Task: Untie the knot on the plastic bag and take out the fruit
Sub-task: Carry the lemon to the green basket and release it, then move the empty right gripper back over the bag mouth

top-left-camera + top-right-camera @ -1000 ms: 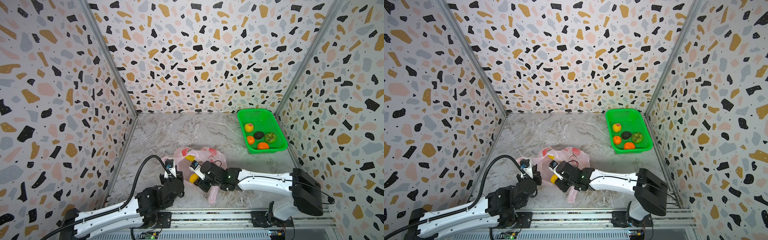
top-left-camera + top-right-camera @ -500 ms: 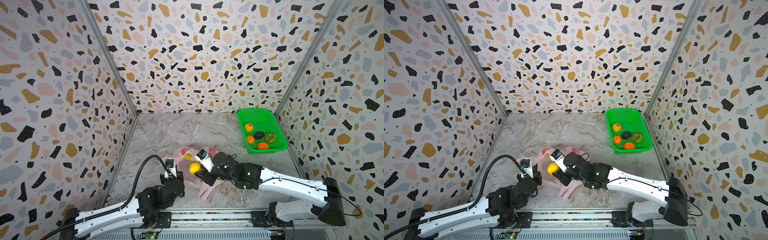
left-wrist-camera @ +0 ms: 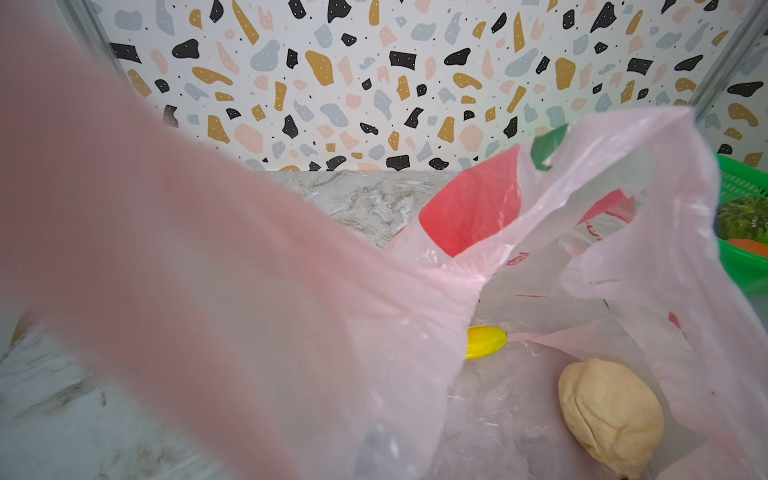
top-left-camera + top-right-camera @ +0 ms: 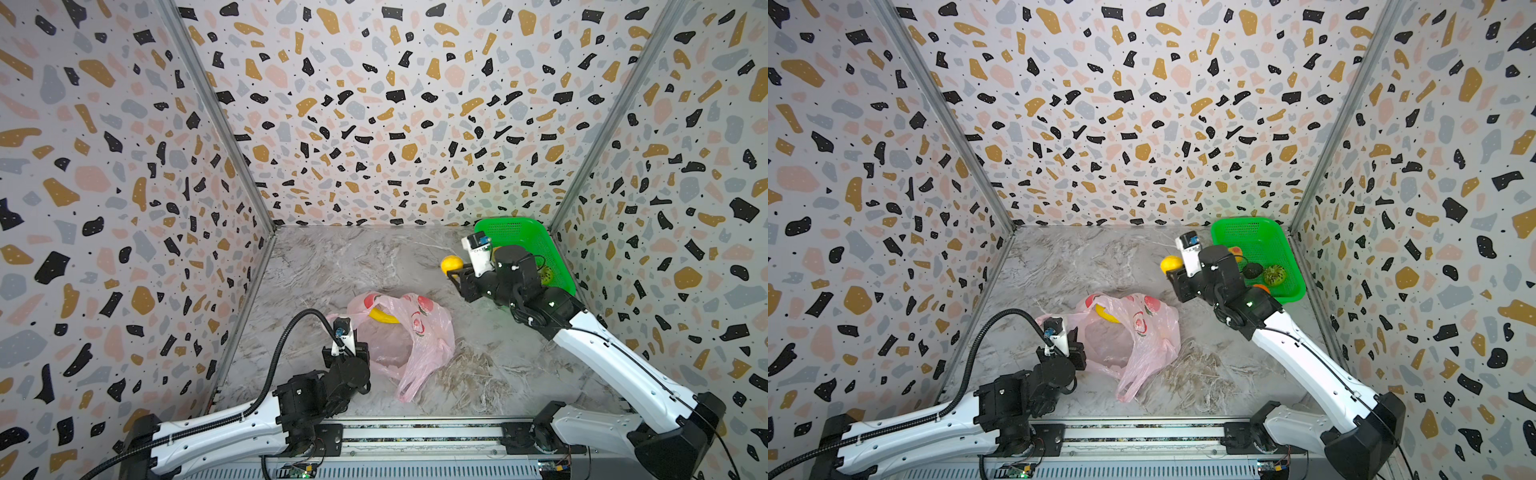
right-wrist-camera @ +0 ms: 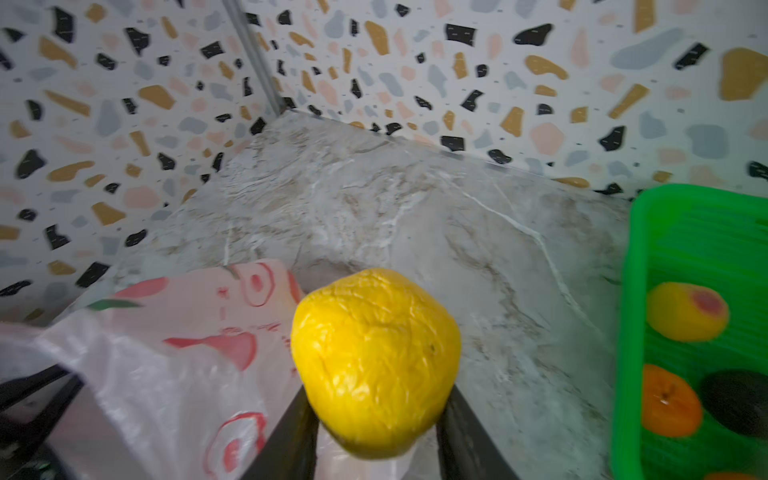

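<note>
Bag (image 4: 409,332), centre of table (image 4: 332,266): lies open, holds banana (image 4: 382,316) and cream fruit (image 3: 611,419).
Left claw (image 4: 360,353): clamped tight on bag edge. Right claw (image 4: 454,274): grips yellow fruit (image 4: 451,263), raised just beside green basket (image 4: 519,232).

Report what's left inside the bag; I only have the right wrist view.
Observer: A banana and a cream bumpy fruit lie inside the plastic bag.
Operator: Confirm the left gripper.
Observer: The left gripper is shut on the bag's left edge; the mouth is open.
Operator: Check the basket for anything I miss.
Observer: A green bumpy fruit lies in the green basket beside the avocado.
</note>
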`<control>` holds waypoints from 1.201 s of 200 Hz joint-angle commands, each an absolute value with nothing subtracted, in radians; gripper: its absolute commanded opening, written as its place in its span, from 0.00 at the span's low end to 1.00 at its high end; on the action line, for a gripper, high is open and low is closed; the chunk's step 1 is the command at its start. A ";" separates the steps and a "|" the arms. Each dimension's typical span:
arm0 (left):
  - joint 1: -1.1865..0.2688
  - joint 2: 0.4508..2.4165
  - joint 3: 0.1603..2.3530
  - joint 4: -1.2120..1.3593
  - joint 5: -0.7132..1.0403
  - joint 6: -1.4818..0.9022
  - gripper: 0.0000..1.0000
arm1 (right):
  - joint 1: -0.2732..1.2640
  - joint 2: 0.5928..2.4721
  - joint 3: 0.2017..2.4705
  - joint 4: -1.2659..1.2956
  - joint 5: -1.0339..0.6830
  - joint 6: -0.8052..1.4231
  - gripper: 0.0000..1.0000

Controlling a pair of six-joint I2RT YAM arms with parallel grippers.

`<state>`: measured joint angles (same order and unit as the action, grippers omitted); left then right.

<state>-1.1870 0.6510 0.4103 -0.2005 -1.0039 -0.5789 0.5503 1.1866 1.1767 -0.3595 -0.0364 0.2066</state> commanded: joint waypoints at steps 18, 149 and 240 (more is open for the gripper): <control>-1.192 0.636 0.420 -0.166 -1.009 -0.554 0.00 | 0.323 1.240 1.109 -0.280 -0.056 0.213 0.43; -1.192 0.602 0.411 -0.162 -1.000 -0.545 0.00 | -0.071 1.756 1.301 -0.085 -0.041 0.214 0.43; -1.192 0.588 0.416 -0.176 -1.011 -0.538 0.00 | -0.078 1.991 1.567 -0.205 -0.009 0.199 0.69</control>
<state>-1.1870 0.5983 0.4103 -0.1993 -0.9997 -0.5526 -0.0788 2.0075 1.5326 -0.1547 -0.0288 0.2066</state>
